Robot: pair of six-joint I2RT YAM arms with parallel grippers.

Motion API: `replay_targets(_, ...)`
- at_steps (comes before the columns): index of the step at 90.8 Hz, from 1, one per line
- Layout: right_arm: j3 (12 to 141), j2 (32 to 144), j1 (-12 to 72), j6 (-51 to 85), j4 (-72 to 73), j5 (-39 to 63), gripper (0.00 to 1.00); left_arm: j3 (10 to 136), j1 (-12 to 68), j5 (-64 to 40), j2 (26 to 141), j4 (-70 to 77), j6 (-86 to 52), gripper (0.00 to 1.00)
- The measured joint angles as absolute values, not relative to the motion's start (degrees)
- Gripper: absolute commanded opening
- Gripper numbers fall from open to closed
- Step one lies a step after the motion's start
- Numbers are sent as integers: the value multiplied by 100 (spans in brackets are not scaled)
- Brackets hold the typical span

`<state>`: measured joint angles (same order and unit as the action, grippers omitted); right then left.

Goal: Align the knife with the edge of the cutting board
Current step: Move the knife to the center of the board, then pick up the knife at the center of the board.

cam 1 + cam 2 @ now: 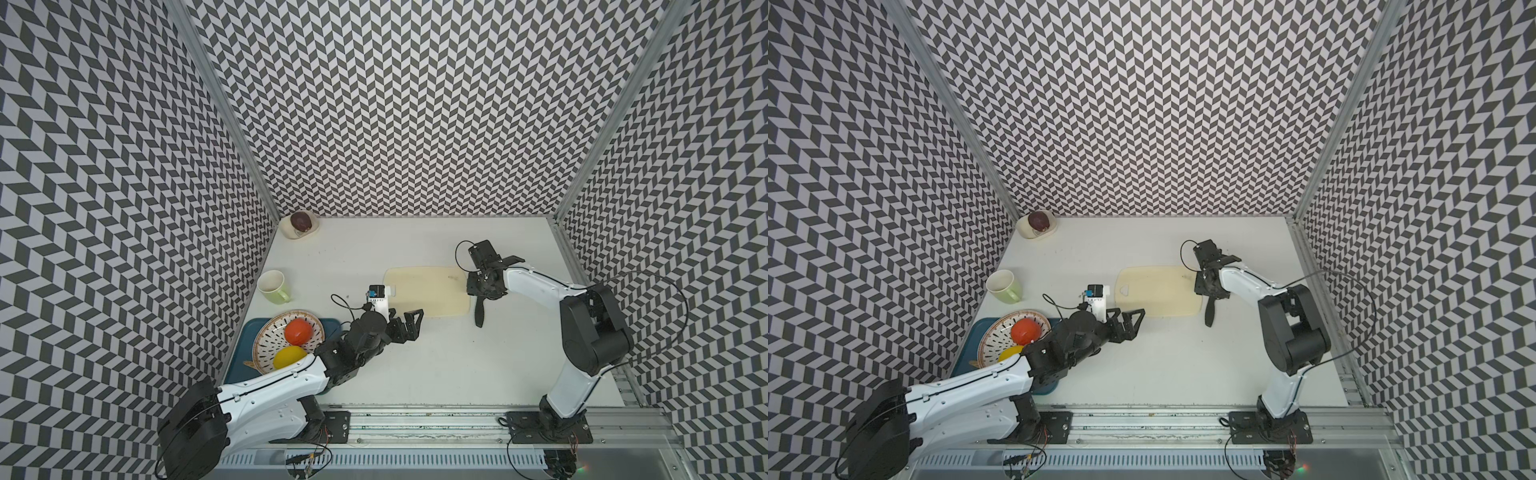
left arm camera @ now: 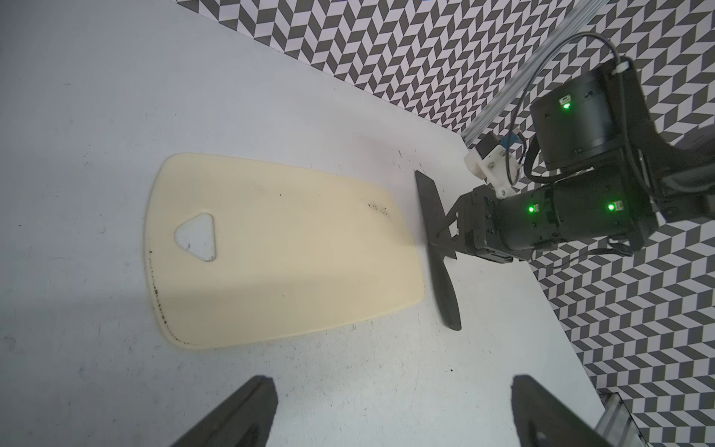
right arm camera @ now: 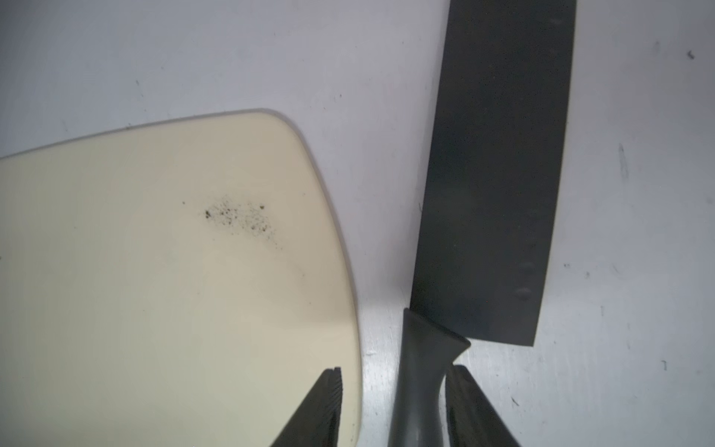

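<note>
The cream cutting board (image 1: 424, 291) (image 1: 1158, 291) (image 2: 278, 247) (image 3: 174, 271) lies flat mid-table, its cut-out at the left short end. The black knife (image 1: 480, 311) (image 1: 1209, 313) (image 2: 447, 298) (image 3: 499, 174) lies on the table just off the board's right short edge, roughly parallel to it with a narrow gap. My right gripper (image 1: 482, 293) (image 1: 1212, 293) (image 2: 441, 236) (image 3: 396, 371) straddles the handle near the blade, open. One finger is beside the handle; the other hangs over the board, clear of the handle. My left gripper (image 1: 409, 322) (image 1: 1131, 318) (image 2: 392, 387) stands wide open and empty near the board's front left corner.
A green mug (image 1: 272, 286) stands at the left. A dark blue tray (image 1: 245, 357) holds a slotted plate with a red fruit (image 1: 298, 331) and a yellow one (image 1: 289, 357), partly under the left arm. A small dish with a dark fruit (image 1: 299, 224) sits in the far left corner.
</note>
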<state>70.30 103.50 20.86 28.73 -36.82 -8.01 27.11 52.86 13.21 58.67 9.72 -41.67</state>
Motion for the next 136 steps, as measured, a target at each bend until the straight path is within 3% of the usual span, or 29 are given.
replay_targets(46,6969,10600,1931,2853,-4106,-534,41,2711,5286,1326,5876,928,-4174,100)
replay_targets(89,6801,10634,1931,2834,-4016,-475,25,2711,5286,1367,5876,884,-4191,100)
replay_targets(118,6497,10392,1931,2803,-4106,-517,37,2711,5286,1369,5876,884,-4211,100)
replay_targets(136,6646,10525,1931,2788,-4209,-545,38,2711,5286,1385,5876,882,-4213,100)
